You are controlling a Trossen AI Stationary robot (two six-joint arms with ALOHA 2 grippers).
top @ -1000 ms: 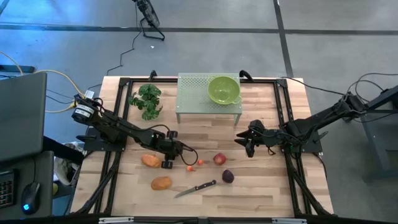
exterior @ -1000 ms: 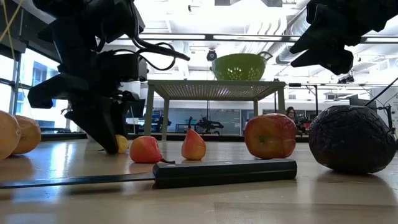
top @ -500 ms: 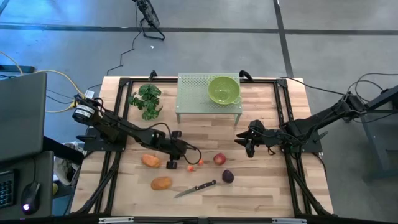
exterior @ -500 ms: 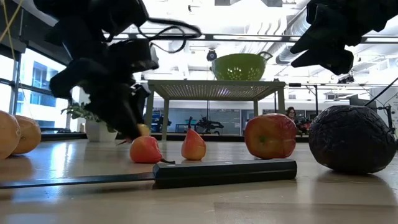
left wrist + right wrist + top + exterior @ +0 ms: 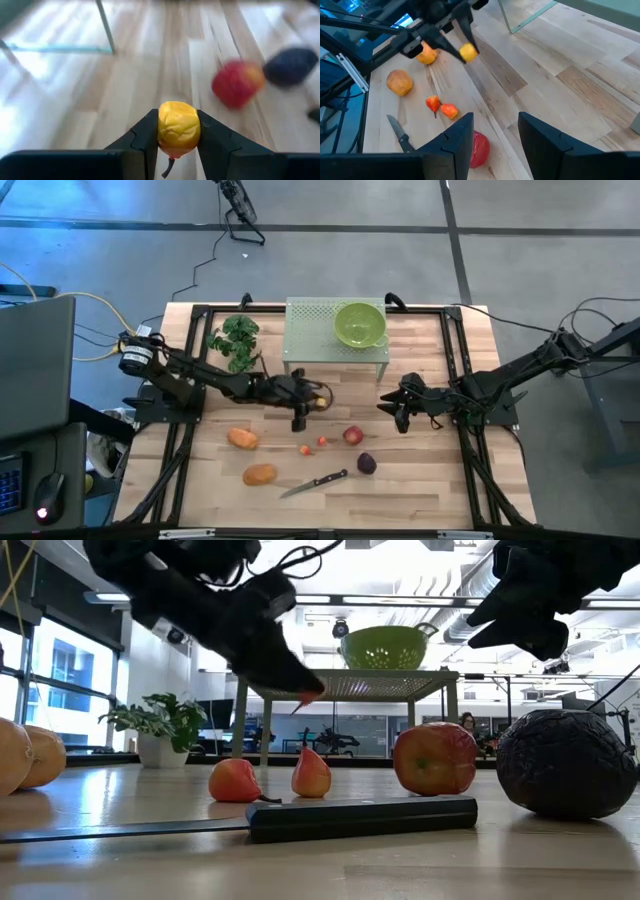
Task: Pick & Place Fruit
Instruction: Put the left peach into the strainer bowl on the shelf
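Two orange ovals (image 5: 250,455) lie at table left. Left gripper (image 5: 178,134) clamps a small yellow fruit (image 5: 178,128) above the table, near the mesh stand (image 5: 336,350). Tiny red fruits (image 5: 314,445), red apple (image 5: 352,435) and purple fruit (image 5: 367,464) lie mid-table. Right gripper (image 5: 495,132) hovers, fingers apart, empty.
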